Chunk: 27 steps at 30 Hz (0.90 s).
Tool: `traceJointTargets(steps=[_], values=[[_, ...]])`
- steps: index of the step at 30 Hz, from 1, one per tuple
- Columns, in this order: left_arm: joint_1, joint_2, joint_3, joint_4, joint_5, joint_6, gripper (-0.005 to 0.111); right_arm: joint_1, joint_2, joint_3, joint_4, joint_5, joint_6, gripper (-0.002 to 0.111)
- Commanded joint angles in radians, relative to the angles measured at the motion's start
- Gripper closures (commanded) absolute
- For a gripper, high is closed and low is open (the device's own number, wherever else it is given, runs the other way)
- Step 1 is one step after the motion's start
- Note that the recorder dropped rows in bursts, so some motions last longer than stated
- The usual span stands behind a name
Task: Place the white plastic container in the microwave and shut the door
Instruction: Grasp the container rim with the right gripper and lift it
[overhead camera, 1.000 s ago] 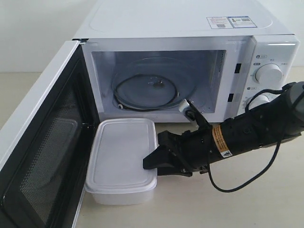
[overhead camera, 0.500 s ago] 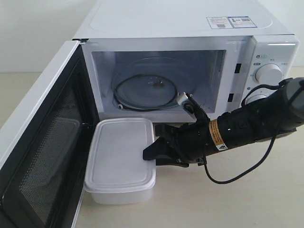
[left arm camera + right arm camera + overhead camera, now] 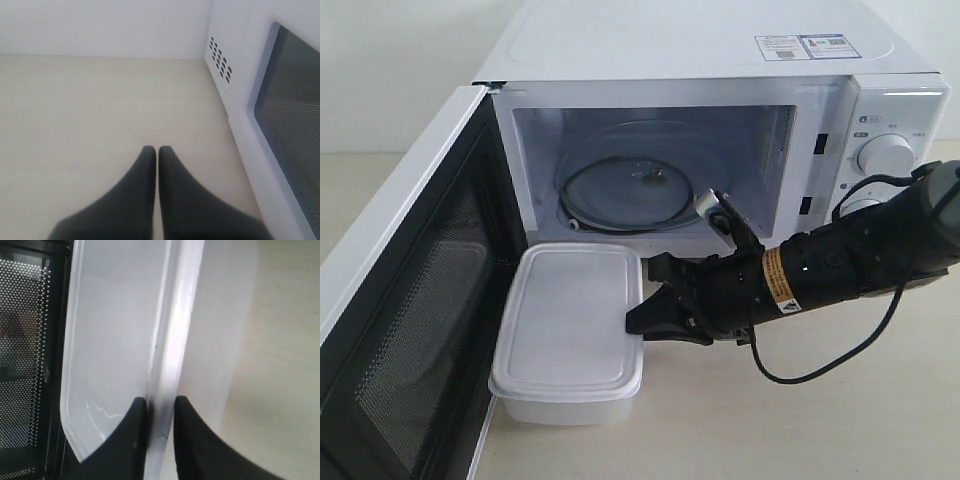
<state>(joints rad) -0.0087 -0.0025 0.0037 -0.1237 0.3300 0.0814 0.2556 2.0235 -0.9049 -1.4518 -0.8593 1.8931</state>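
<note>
The white plastic container [image 3: 565, 320] stands on the table just in front of the open microwave [image 3: 720, 60], its lid on. My right gripper [image 3: 636, 322] reaches in from the right and is shut on the container's right rim; in the right wrist view its black fingers [image 3: 135, 440] pinch the lid's rim of the container [image 3: 115, 330]. The door [image 3: 410, 290] is swung wide open to the left, black inner face showing. My left gripper [image 3: 157, 149] is shut on nothing over bare table, beside the door's outer window [image 3: 295, 125]. It does not show in the exterior view.
The microwave cavity holds a glass turntable [image 3: 630, 185]. Two round dials [image 3: 885, 155] sit on the right panel, behind my right arm. A black cable [image 3: 820, 372] loops under that arm. Side vents [image 3: 220, 60] face the left gripper. Beige table stretches to the right front.
The right gripper has shifted a little left and up with the container's rim in it, and the container has slid slightly left toward the door. The door has moved slightly further open.
</note>
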Motion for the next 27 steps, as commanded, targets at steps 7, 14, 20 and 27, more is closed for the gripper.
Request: traceJointTargets(steps=[7, 14, 20, 27], values=[[-0.001, 0.002, -0.004, -0.008, -0.016, 0.002, 0.102, 0.004, -0.193, 0.207, 0.224, 0.130, -0.262, 0.108], [-0.001, 0.002, -0.004, -0.008, -0.016, 0.002, 0.102, 0.004, -0.221, 0.418, 0.743, -0.055, -0.467, 0.108], [-0.001, 0.002, -0.004, -0.008, -0.016, 0.002, 0.102, 0.050, -0.221, 0.534, 1.140, -0.290, -0.478, 0.108], [-0.001, 0.002, -0.004, -0.008, -0.016, 0.002, 0.102, 0.332, -0.221, 0.532, 1.663, -0.290, -0.638, 0.108]])
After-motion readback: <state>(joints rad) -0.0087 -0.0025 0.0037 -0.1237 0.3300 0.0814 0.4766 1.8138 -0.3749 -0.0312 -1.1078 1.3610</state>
